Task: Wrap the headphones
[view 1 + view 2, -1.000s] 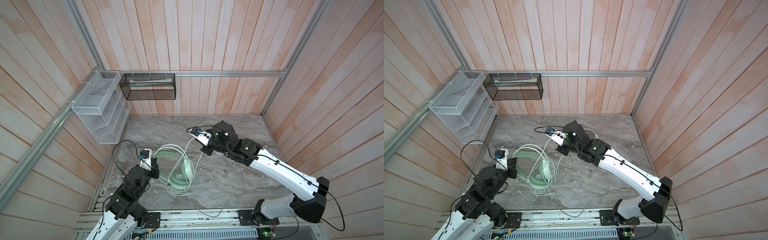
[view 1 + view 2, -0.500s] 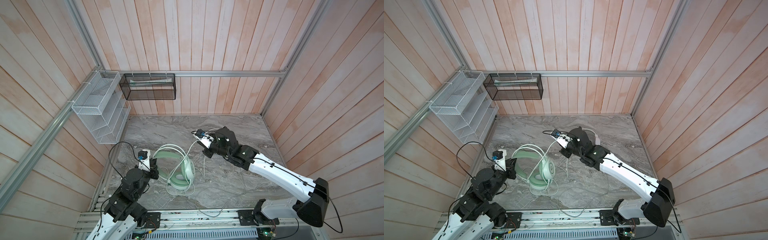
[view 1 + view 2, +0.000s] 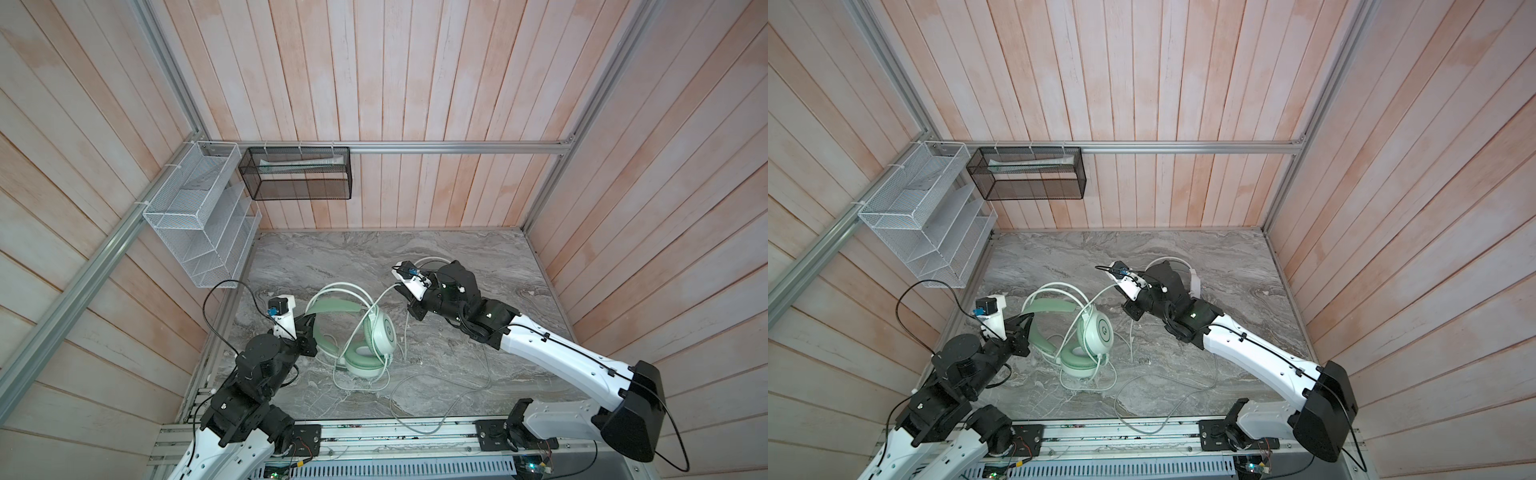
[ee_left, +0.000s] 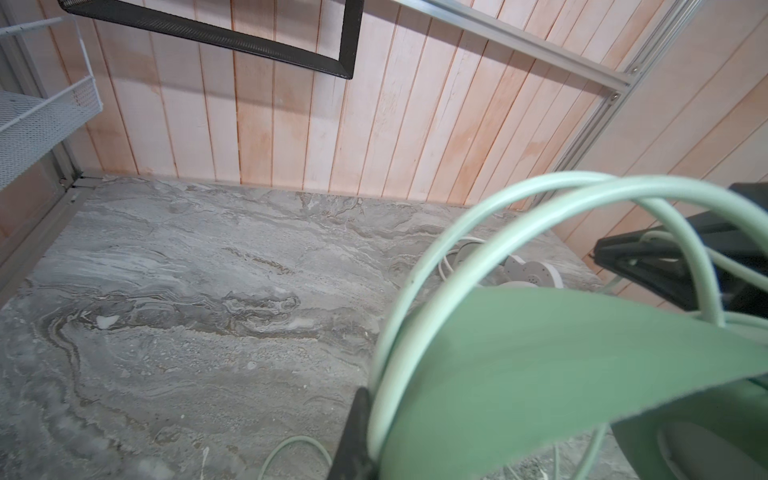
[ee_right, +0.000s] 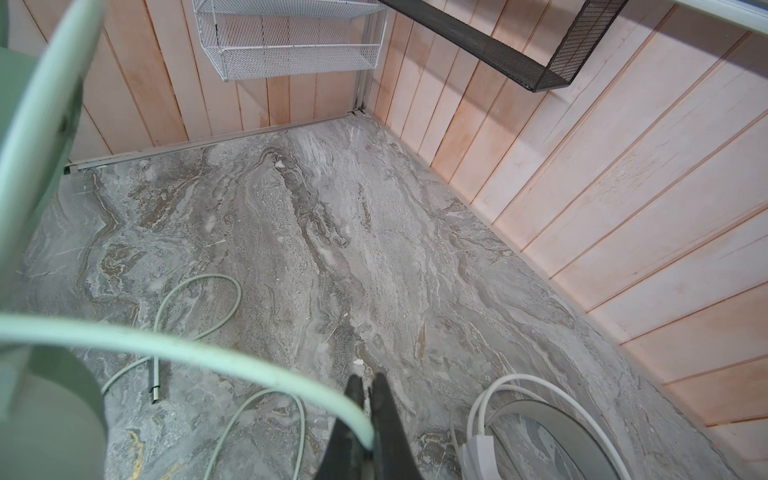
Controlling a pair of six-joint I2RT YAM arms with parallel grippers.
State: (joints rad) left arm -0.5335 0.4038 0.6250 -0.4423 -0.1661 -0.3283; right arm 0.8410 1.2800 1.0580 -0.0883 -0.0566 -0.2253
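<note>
- Since a second ago the right arm (image 3: 544, 347) has drawn back slightly toward its own side. The left hand (image 3: 308, 330) and the mint-green headset (image 3: 378, 337) sit about where they were.
- Right hand (image 5: 368, 384): jaws pinched together on the mint cable (image 5: 203, 352). In both top views the cable rises clear of the counter (image 3: 332, 257) and crosses over the headband (image 3: 332, 308) to reach this hand.
- Left hand: clamped on the mint-green headset at the top of its headband. The exact contact is partly hidden by the band in the left wrist view.
- Judgement: the left hand serves as an anchor, so the frame does not drag while the right hand leads the cable round it. Keeping the cable raised lets it pass over the band instead of snagging beneath.
- Mint-green headset: on the counter, left of centre, with its logo cup upright.
- White headset (image 3: 1192, 284): lies farther back, largely hidden behind the right arm, and neither hand is on it.
- Loose cable loops remain on the counter near the front edge, so wrapping is judged well short of done.
- Risk: the slack could catch on the upright cup as the cable is carried round.
</note>
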